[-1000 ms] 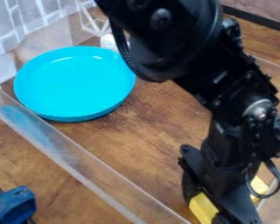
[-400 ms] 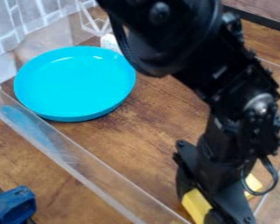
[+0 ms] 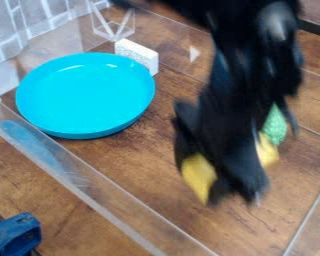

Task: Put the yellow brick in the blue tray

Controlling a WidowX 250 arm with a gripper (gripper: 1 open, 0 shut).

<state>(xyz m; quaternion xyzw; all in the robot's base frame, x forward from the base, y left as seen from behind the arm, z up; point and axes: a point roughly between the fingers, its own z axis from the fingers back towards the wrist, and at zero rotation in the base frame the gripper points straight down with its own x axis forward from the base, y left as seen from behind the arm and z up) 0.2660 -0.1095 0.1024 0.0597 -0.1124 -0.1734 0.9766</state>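
Note:
The yellow brick (image 3: 195, 173) shows as a blurred yellow block lifted off the wooden table, right of centre. My gripper (image 3: 211, 182) is shut on it, its black fingers on either side, and the dark arm above is smeared by motion. The brick's label cannot be made out. The blue tray (image 3: 83, 95), a wide round shallow dish, lies on the table at the left with nothing in it. The brick hangs to the right of the tray's rim, apart from it.
A small white box (image 3: 137, 53) stands just behind the tray. A green bumpy object (image 3: 274, 124) peeks out behind the arm at the right. A clear plastic wall (image 3: 69, 170) runs along the table's near-left edge, with a blue plastic clamp outside it.
The arm has swung up and to the left, toward the tray. The yellow brick rose from the table's near edge with the gripper. The white box behind the tray is now uncovered.

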